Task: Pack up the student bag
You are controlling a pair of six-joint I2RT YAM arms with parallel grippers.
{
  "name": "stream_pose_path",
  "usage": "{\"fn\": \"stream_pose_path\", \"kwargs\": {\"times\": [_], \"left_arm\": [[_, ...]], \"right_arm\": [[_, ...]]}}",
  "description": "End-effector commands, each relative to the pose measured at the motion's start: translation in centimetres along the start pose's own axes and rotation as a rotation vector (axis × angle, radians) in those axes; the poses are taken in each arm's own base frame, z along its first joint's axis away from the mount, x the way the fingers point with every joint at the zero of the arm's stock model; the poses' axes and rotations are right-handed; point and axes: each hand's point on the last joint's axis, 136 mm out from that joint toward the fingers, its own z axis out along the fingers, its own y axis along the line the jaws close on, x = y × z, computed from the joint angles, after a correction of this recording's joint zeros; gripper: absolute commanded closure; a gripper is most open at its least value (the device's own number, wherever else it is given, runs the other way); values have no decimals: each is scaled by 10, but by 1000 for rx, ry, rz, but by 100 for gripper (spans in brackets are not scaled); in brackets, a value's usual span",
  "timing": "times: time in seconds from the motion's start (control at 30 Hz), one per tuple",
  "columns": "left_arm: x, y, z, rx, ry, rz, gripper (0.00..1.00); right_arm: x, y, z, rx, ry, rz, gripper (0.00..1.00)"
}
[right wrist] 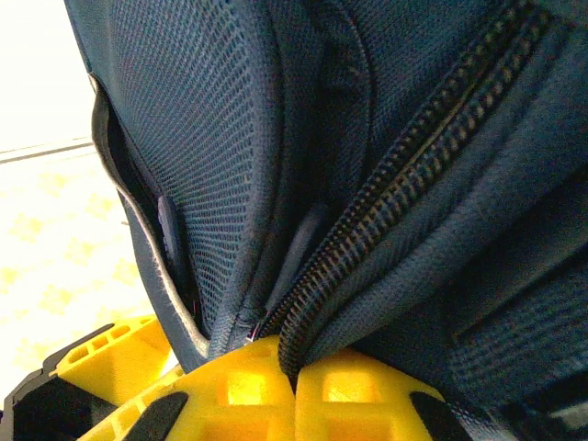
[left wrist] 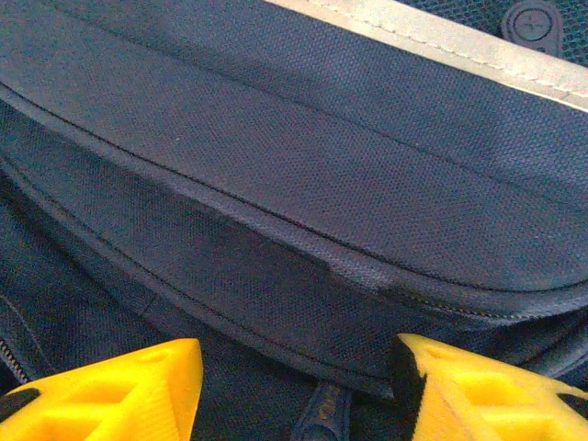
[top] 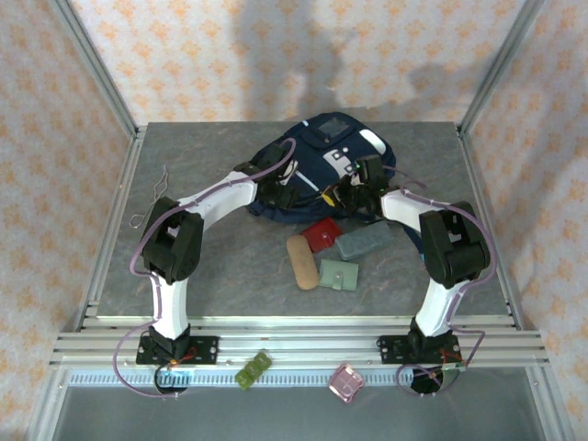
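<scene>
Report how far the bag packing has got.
Done: nothing looks packed yet. In hand: the right hand is shut on the student bag by its zipper, with the left hand open close to its fabric. Left: the red pouch, grey case, tan case and green pouch lie on the table, outside the bag.

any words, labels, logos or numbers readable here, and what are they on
No text reads clearly in any view.
Grey patch and white patch on the student bag: any print is too small and blurred to read.
Round dark tab on the bag: a raised plus-like mark, no letters.
</scene>
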Motion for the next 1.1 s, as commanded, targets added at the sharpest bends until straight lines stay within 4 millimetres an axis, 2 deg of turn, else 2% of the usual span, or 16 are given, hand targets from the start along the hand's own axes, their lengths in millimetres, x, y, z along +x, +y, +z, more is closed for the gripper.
{"fn": "stream_pose_path", "kwargs": {"times": [0.0, 0.2, 0.27, 0.33, 0.57, 0.8, 0.93, 1.0, 1.07], "left_arm": [[16, -9, -6, 46, 43, 45, 41], [16, -17, -11, 101, 35, 37, 41], [18, -15, -9, 111, 36, 23, 41], [13, -16, -21, 126, 7, 22, 41], [19, -7, -22, 102, 9, 14, 40], [16, -5, -13, 92, 8, 16, 55], [7, -5, -12, 88, -10, 10, 57], [3, -4, -13, 84, -23, 11, 67], [8, -4, -1, 75, 3, 12, 69]], "right_arm": [[-22, 16, -5, -50, -96, -36, 100], [-22, 16, -5, -53, -96, -31, 100], [-21, 16, -6, -54, -97, -33, 100], [-22, 15, -7, -52, -99, -32, 100], [-21, 15, -6, -54, -97, -27, 100], [-20, 18, -5, -63, -94, -26, 100], [-20, 18, -6, -61, -97, -27, 100], [-19, 18, -6, -62, -95, -28, 100], [-19, 18, -5, -63, -95, -29, 100]]}}
